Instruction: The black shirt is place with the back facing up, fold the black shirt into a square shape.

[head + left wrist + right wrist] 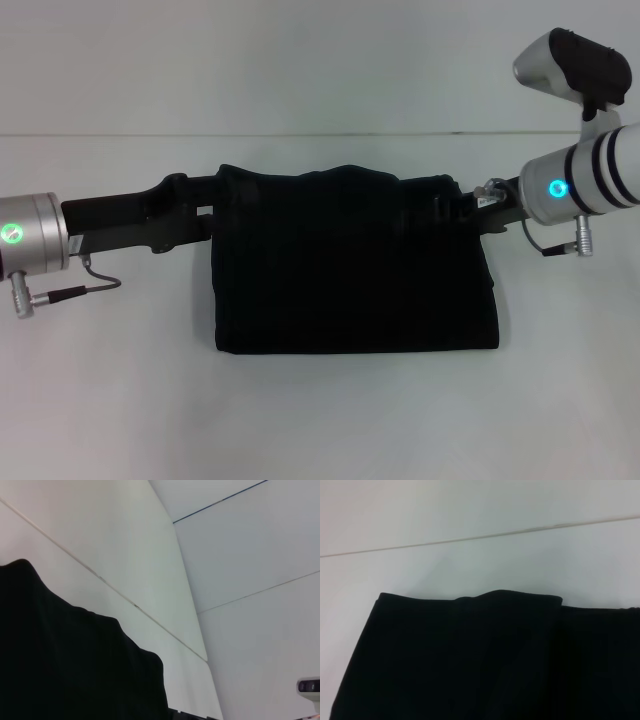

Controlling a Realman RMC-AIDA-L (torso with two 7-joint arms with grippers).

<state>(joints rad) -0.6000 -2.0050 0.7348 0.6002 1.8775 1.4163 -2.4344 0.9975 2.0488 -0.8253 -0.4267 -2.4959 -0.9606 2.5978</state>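
The black shirt (350, 270) lies on the white table as a wide folded rectangle, plain side up, with no print showing. My left gripper (218, 200) reaches in from the left and is part open at the shirt's far left corner. My right gripper (458, 205) comes in from the right, open at the far right corner. The far edge between them is wavy and slightly raised. Black fabric (65, 660) fills the near part of the left wrist view. The right wrist view shows the shirt's folded edge (470, 655) on the table.
White table (320, 420) extends all around the shirt, with a seam line (150, 135) running across behind it. A grey and black camera housing (575, 60) sits at the upper right above my right arm.
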